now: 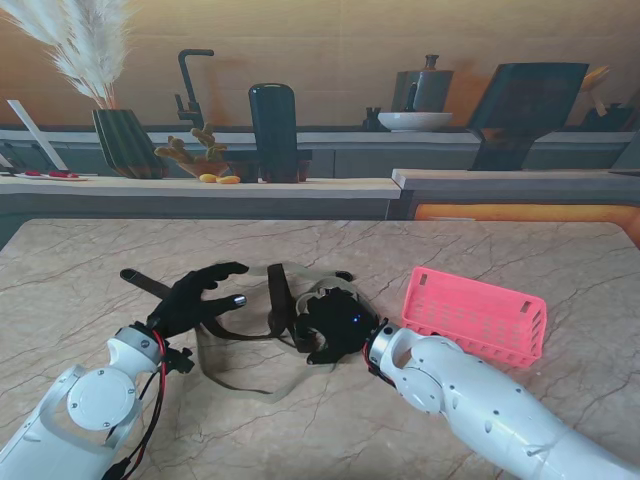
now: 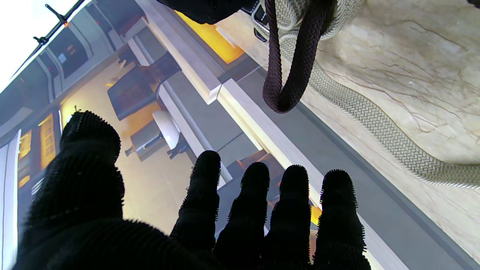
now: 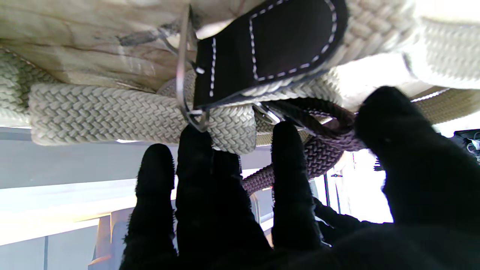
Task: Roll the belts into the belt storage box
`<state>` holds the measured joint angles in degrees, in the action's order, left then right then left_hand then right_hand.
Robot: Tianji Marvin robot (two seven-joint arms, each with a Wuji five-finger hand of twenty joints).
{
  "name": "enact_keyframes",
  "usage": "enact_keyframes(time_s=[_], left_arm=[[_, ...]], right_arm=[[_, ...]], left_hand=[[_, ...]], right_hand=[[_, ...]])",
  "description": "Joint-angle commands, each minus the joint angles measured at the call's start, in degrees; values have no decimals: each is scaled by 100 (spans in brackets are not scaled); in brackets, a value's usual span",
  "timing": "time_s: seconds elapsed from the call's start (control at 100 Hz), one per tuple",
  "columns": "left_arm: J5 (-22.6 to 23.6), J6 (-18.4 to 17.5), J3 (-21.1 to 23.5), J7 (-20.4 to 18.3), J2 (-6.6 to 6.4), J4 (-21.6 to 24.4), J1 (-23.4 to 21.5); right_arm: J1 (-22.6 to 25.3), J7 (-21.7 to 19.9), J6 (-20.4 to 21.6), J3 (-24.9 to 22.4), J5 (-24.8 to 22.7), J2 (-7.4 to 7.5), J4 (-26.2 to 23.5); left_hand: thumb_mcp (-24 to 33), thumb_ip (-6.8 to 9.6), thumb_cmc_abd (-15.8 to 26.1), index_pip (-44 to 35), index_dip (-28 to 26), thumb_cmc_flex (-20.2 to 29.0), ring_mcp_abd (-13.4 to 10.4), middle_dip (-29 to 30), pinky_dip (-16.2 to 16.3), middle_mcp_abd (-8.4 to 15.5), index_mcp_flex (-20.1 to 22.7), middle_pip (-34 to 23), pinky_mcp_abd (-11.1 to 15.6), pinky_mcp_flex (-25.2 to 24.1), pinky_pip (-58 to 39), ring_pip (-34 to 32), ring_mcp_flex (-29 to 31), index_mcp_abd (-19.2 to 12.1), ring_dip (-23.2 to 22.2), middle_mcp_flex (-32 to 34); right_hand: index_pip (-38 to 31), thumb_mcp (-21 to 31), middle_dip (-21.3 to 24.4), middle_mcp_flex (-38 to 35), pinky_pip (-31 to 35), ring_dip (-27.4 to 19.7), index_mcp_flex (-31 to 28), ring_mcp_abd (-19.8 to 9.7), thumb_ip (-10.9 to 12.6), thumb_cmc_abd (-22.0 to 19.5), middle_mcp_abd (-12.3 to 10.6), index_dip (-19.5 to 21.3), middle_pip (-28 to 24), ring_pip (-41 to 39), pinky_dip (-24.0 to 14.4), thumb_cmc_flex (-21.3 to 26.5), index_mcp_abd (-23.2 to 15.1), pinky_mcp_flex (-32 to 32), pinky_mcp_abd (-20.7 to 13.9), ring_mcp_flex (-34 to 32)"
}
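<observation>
where the two belts lie tangled near the middle of the bench (image 1: 520, 250), you have both hands close in on them. your right hand (image 1: 333, 325) sits on the right side of the heap, its fingers (image 3: 195, 168) pressed among the strands at the metal buckle (image 3: 187, 93) of the beige woven belt (image 3: 112, 112); the dark brown belt (image 3: 322, 150) passes between its thumb and fingers, but you cannot tell whether the hand is truly clamped on either one. your left hand (image 1: 195, 300) hovers at the left side of the heap, fingers apart and holding nothing, with a dark loop (image 2: 288, 75) raised beyond its fingertips. the beige belt trails in a wide loop toward your near side. the pink belt storage box (image 1: 475, 315) stands just right of the right hand, tilted, its near edge hidden by that forearm. open marble lies to the far side and to the far left, and the bench's right edge is well beyond the box.
</observation>
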<state>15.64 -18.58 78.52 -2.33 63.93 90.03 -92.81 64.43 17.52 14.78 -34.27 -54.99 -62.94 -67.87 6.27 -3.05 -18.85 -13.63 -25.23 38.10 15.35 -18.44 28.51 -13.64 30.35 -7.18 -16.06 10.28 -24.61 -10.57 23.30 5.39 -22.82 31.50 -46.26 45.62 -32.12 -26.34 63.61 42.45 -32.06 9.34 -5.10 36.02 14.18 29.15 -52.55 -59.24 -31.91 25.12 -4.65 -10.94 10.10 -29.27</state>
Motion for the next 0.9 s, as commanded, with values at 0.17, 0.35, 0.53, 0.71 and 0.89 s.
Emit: enact_keyframes(time_s=[0.17, 0.35, 0.53, 0.71, 0.89], left_arm=[[-26, 20, -9, -43, 17, -15, -15], [-44, 30, -19, -59, 15, -18, -6], [-76, 22, -46, -93, 11, -53, 30], [-98, -23, -94, -67, 20, -88, 63], [-75, -126, -186, 28, 36, -103, 95]], right_arm=[[36, 81, -98, 69, 119, -75, 96], [216, 100, -146, -230, 137, -79, -115], [496, 164, -200, -712, -9, -45, -522], [712, 284, -175, -1091, -167, -20, -844], [898, 355, -135, -1416, -230, -18, -1143]], left_hand=[[-138, 187, 184, 66, -79, 164, -87, 53, 86, 148, 65, 139, 120, 13, -49, 3, 87, -212, -69, 117], [-158, 189, 196, 64, -82, 176, -82, 52, 88, 148, 62, 139, 126, 12, -47, 5, 89, -220, -71, 112], [-182, 190, 209, 62, -86, 184, -94, 49, 91, 162, 55, 133, 129, 9, -46, 5, 91, -230, -75, 115], [-198, 195, 212, 53, -93, 200, -106, 37, 101, 172, 58, 116, 141, 20, -56, -6, 102, -224, -85, 131], [-194, 198, 187, 39, -101, 216, -131, 15, 115, 183, 54, 95, 146, 24, -83, -20, 104, -221, -101, 153]], right_hand=[[-1632, -181, 135, -698, 284, -177, -532, -118, -422, -1239, -209, -1312, -295, -81, 131, 1452, -1004, -168, 0, -337], [-1634, -476, 229, -799, 271, -232, -447, -144, -347, -1658, -272, -1280, -233, -24, 185, 1660, -1276, -146, -22, -333], [-1646, -757, 351, -875, 168, -370, -340, -172, -309, -1895, -333, -973, -76, 182, 260, 1875, -1561, -108, -1, -350], [-1641, -848, 447, -969, 44, -471, -306, -202, -272, -1948, -408, -734, 57, 342, 337, 1914, -1679, -80, 36, -364], [-1617, -780, 558, -1271, 43, -546, -328, -251, -240, -1923, -589, -546, 221, 464, 351, 1905, -1658, -80, 36, -412]])
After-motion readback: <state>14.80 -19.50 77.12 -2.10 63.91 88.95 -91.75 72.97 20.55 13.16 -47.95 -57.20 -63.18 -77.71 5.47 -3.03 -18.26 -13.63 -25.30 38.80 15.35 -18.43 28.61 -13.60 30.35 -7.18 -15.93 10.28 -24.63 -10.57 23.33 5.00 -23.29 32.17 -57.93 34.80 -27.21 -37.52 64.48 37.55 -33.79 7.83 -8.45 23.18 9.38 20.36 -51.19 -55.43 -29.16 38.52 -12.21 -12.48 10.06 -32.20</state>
